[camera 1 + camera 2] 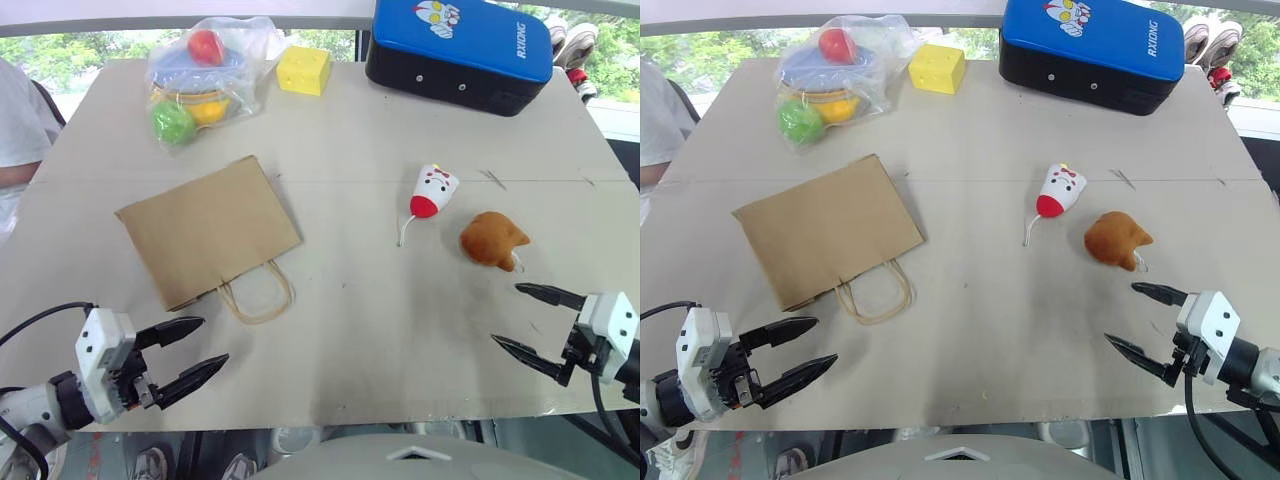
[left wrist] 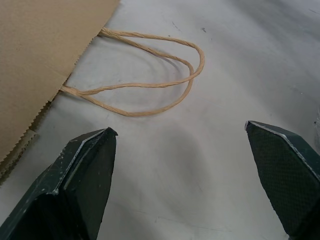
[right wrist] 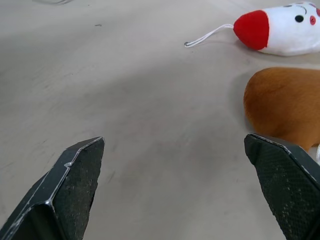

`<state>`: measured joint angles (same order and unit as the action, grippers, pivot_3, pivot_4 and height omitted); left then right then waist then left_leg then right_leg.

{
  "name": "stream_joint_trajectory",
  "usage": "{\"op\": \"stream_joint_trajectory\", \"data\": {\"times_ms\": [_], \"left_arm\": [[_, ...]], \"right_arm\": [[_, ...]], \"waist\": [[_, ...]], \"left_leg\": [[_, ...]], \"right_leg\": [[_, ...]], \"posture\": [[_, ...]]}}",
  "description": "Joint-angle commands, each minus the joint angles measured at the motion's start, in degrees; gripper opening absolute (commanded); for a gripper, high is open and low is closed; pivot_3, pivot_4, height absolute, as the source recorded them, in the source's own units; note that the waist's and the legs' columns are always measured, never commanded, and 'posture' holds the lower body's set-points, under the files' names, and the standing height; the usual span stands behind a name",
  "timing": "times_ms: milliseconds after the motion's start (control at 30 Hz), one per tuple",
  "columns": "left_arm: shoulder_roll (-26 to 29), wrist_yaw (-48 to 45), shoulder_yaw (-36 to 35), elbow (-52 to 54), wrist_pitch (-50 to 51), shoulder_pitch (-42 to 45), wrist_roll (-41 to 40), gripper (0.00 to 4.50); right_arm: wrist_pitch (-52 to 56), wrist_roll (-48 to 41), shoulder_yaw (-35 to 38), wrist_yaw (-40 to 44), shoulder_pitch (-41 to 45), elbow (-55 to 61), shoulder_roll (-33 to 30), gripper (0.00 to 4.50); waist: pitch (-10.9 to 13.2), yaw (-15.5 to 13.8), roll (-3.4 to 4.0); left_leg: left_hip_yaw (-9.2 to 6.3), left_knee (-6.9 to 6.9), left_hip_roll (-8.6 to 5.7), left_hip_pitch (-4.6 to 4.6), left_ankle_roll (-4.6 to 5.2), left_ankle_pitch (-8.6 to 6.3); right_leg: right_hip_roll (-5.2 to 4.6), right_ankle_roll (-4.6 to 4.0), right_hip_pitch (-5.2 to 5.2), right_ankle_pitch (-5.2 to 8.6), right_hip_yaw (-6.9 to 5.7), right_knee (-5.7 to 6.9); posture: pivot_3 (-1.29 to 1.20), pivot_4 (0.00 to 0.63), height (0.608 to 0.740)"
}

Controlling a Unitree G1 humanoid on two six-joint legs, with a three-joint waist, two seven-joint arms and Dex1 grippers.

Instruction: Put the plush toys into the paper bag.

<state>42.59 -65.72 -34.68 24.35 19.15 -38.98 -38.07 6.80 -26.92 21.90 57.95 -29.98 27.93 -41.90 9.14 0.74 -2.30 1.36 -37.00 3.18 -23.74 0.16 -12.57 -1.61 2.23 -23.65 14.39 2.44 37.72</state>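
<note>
Paper bag [image 1: 205,230]: plain brown, tan twisted handles [image 1: 258,292]. Mouse plush [image 1: 434,190], right of the bag: white, red base. Rounded plush [image 1: 491,239], right of the mouse: orange-brown. Block [image 1: 303,70], behind the bag: yellow. Case [image 1: 460,52]: blue top, black sides. Gripper fingers [image 1: 183,329]: black

Bare table [image 1: 380,330] runs across the lower middle of the frame, between the flat paper bag [image 1: 205,230] at left and the white mouse [image 1: 433,190] and orange-brown plush [image 1: 492,240] at right. Wrapped toys [image 1: 200,80], a yellow block [image 1: 303,70] and a blue case [image 1: 460,50] crowd the top edge.
</note>
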Motion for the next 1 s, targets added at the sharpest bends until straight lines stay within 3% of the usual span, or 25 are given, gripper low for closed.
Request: {"op": "stream_joint_trajectory", "data": {"times_ms": [33, 133, 300, 500, 700, 833, 1000], "left_arm": [[-0.45, 0.86, 0.89, 1.90, -1.59, 2.15, 0.58, 4.50], [0.35, 0.21, 1.82, 1.44, -2.63, 5.96, 0.36, 4.50], [3.56, -3.59, 4.98, -0.61, -10.23, 9.84, 7.52, 4.50], [5.27, -6.56, 8.82, -4.98, -20.30, 14.18, 13.93, 4.50], [5.41, -6.59, 16.67, -14.92, -32.38, 24.39, 21.68, 4.50], [6.26, -7.90, 20.27, -19.92, -35.49, 28.82, 22.65, 3.25], [5.63, -7.59, 22.33, -21.40, -34.17, 32.55, 19.96, 0.81]], "right_arm": [[-0.26, -0.43, -1.66, -1.63, 2.43, 3.06, 1.03, 4.44], [2.79, -3.70, -5.68, -4.89, 6.87, 9.61, 2.53, 4.44], [7.10, -10.31, -7.41, -0.54, 6.87, 14.88, -0.94, 4.44], [7.17, -9.73, -10.92, -0.39, 9.04, 17.43, -1.86, 4.44], [4.97, -6.42, -12.48, -3.22, 8.35, 18.06, 0.43, 4.44], [3.72, -4.46, -13.19, -4.44, 7.08, 18.09, 1.86, 4.50], [2.89, -2.35, -14.30, -6.16, 7.58, 17.41, 3.09, 4.50]], "waist": [[0.00, 0.00, 0.00], [0.03, 0.05, 0.04], [0.02, -0.22, -0.01], [0.00, -0.14, -0.02], [0.00, -0.41, -0.02], [-0.01, -0.18, -0.03], [0.00, -0.09, -0.02]], "left_leg": [[0.00, 0.00, 0.00, 0.00, 0.00, 0.00], [-0.01, -0.04, 0.00, 0.02, 0.00, 0.00], [0.02, -0.01, -0.03, 0.00, 0.01, -0.01], [0.01, 0.02, -0.04, 0.00, 0.03, -0.02], [-0.01, -0.02, -0.05, -0.01, 0.04, -0.01], [0.01, -0.02, -0.08, -0.02, 0.04, -0.01], [0.00, -0.04, -0.03, 0.01, 0.04, -0.01]], "right_leg": [[0.00, 0.00, 0.00, 0.00, 0.00, 0.00], [0.03, 0.01, 0.00, 0.00, 0.02, 0.02], [0.05, 0.00, 0.05, -0.01, 0.01, 0.00], [0.04, 0.01, 0.07, 0.00, -0.01, -0.04], [0.08, 0.00, 0.08, -0.01, -0.05, 0.01], [0.11, 0.02, 0.08, -0.02, -0.04, 0.01], [0.14, 0.02, 0.08, -0.02, -0.04, 0.08]], "posture": [[0.00, 0.150, 0.740], [0.00, 0.150, 0.740], [0.00, 0.150, 0.740], [0.00, 0.150, 0.740], [0.00, 0.150, 0.740], [0.00, 0.150, 0.740], [0.00, 0.150, 0.740]]}}
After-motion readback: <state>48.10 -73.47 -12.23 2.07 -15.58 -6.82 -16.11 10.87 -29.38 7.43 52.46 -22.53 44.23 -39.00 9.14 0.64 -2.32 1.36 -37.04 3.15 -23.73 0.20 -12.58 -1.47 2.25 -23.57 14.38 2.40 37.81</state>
